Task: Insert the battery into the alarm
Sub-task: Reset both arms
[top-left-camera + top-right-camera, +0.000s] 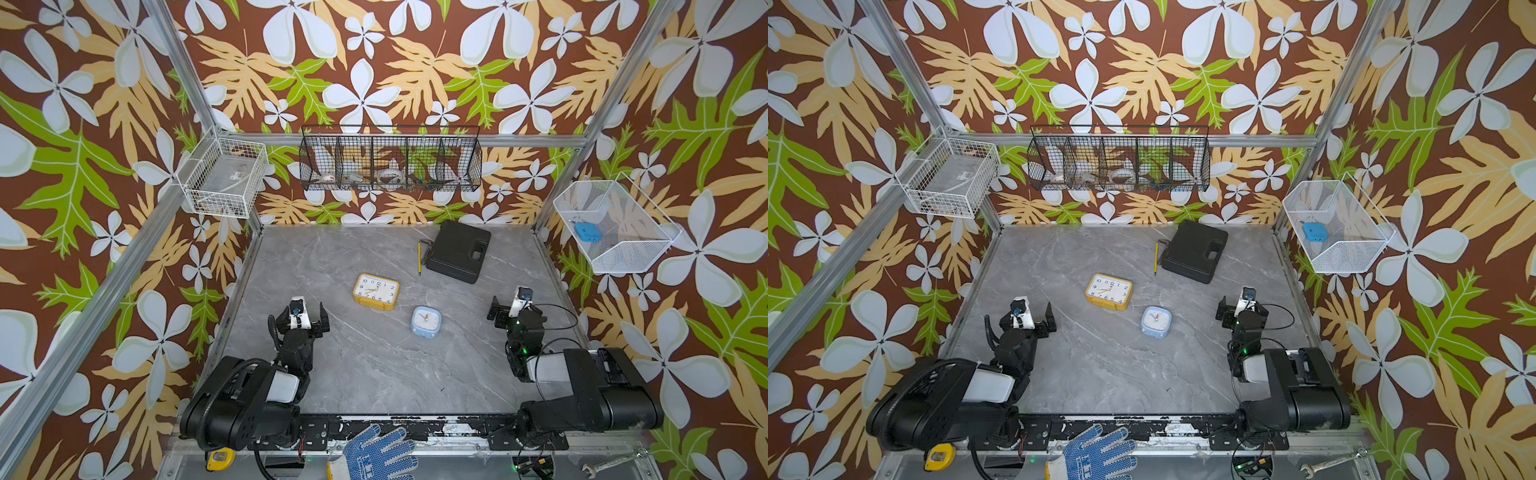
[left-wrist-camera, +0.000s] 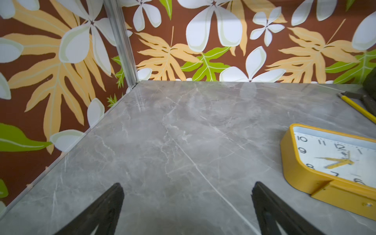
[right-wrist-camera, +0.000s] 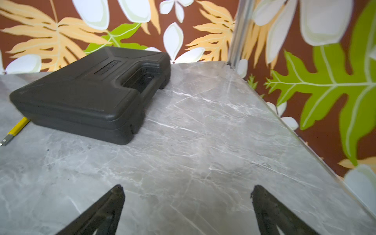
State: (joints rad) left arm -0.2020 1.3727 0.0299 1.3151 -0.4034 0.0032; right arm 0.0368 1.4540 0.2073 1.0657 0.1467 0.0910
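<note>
Two alarm clocks lie face up mid-table. The yellow rectangular alarm (image 1: 376, 291) (image 1: 1108, 292) is also at the edge of the left wrist view (image 2: 333, 160). The small blue alarm (image 1: 426, 321) (image 1: 1156, 321) lies just right of it and nearer the front. No battery shows in any view. My left gripper (image 1: 301, 316) (image 1: 1027, 318) (image 2: 187, 191) hovers left of the yellow alarm, open and empty. My right gripper (image 1: 517, 309) (image 1: 1244, 309) (image 3: 187, 193) sits at the right side, open over bare table.
A black plastic case (image 1: 459, 251) (image 3: 91, 93) lies at the back right, with a yellow utility knife beside it. Wire baskets hang on the left wall (image 1: 224, 176), back wall (image 1: 390, 160) and right wall (image 1: 615, 226). A blue-and-white glove (image 1: 378, 453) lies on the front rail.
</note>
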